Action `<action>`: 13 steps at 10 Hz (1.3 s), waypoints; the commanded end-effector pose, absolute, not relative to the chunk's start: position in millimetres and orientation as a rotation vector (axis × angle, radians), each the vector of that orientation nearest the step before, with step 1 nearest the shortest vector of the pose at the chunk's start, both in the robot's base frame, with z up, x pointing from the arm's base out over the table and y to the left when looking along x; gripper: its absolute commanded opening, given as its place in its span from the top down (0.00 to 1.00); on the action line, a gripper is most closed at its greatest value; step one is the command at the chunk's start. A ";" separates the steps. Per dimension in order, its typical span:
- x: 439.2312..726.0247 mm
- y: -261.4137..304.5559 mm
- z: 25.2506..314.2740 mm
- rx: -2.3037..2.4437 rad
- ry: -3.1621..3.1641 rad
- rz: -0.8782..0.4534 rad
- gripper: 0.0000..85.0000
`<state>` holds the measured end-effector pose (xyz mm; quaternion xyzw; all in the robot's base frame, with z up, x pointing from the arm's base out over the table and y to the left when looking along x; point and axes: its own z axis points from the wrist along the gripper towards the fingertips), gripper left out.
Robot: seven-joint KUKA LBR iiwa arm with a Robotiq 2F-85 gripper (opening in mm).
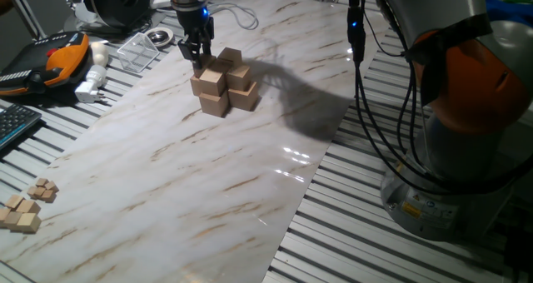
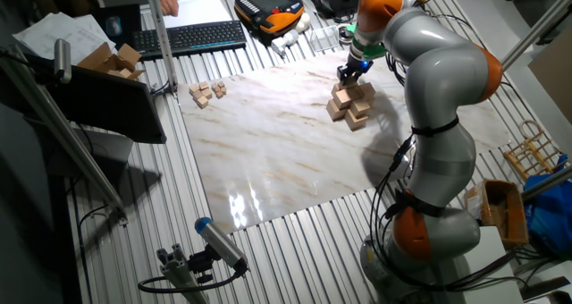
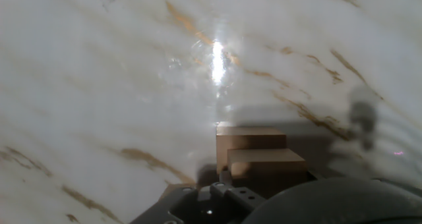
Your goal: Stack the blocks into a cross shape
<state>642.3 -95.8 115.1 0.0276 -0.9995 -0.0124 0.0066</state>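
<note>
tool [image 1: 197, 60] points straight down at the stacked blocks [image 1: 223, 83], arm arched overhead; its grip state unclear.

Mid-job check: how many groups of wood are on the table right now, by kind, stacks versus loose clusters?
Block stack: 1
Loose clusters of wooden cubes, both on the marble sheet: 2
Total: 3 groups

blocks [image 1: 223, 86] stacked mid-slab [image 1: 166, 175] | jaws above stack's rear | tiny cubes [image 1: 29, 206] at slab's near-left edge
</note>
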 end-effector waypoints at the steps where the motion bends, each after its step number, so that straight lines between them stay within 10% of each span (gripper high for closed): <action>1: 642.5 -95.2 114.8 0.080 -3.131 -0.039 1.00; 13: 642.5 -94.8 114.8 0.068 -3.126 -0.017 0.60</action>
